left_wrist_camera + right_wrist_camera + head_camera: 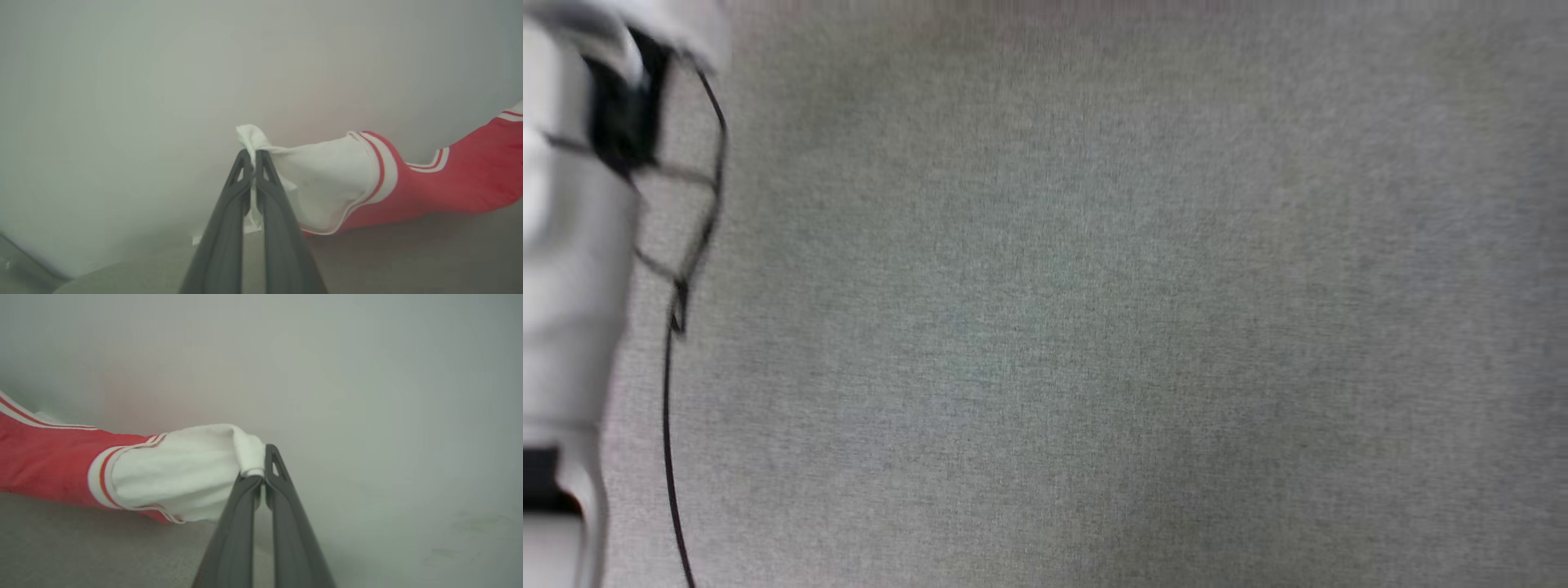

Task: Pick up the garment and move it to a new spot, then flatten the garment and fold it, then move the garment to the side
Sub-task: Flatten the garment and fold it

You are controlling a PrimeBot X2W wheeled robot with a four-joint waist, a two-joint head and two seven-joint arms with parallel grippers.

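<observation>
The garment (449, 183) is a red jersey with white sleeves and red-and-white striped trim. In the left wrist view my left gripper (254, 155) is shut on the tip of one white sleeve (327, 179), and the red body stretches away to the right. In the right wrist view my right gripper (261, 457) is shut on the tip of the other white sleeve (179, 473), with the garment's red body (41, 461) running off to the left. The cloth hangs taut well above the grey surface (102, 547).
The head view is blurred and looks down on a grey fabric surface (1094, 310). A pale robot arm segment (564, 269) with a thin black cable (670, 425) stands along the left edge. A pale wall (163, 61) lies behind the sleeves.
</observation>
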